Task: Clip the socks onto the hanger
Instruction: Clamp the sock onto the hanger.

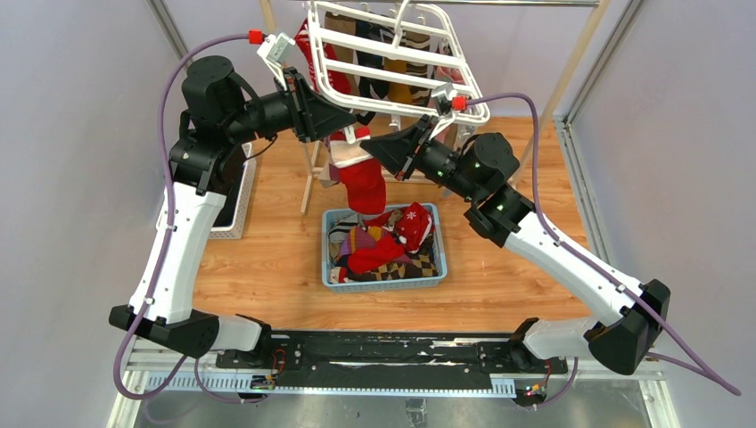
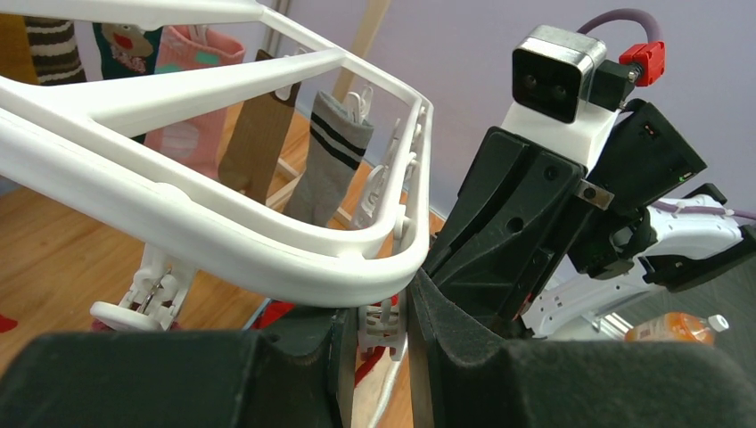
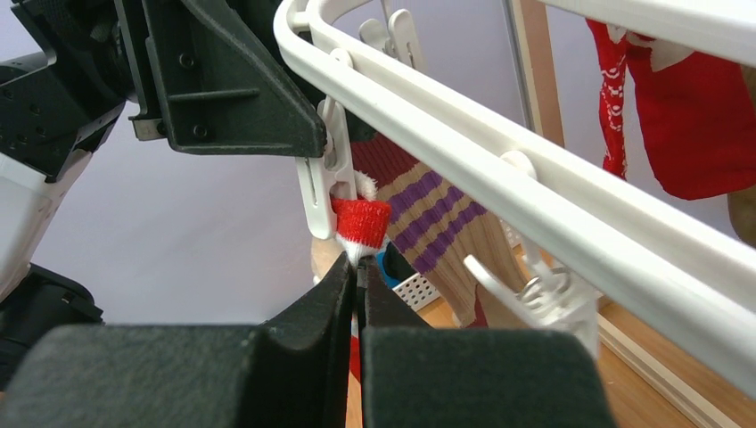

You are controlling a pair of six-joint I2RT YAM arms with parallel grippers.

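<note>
Red fabric is the thing to watch: the red sock [image 3: 361, 221] hangs by its top edge from the near rim of the hanger [image 2: 223, 236], above the basket [image 1: 383, 283] of other socks [image 1: 413, 227] on the wooden surface [image 1: 267, 259]. The right hand [image 3: 359, 276] is pinched fully closed on the sock just below that edge, holding the folded tip up into the mouth of a white clip [image 3: 319, 192]. The left hand [image 2: 379, 330] is narrowed around the upper part of the same clip, its fingers pressing on either side, apparently squeezing it open. I judge this to be the insertion step, nearly done, since the fabric sits between the clip's prongs. Next, the left hand needs to ease apart so the clip bites down, and only then should the right hand let go; the wrong order would likely drop the sock into the basket
</note>
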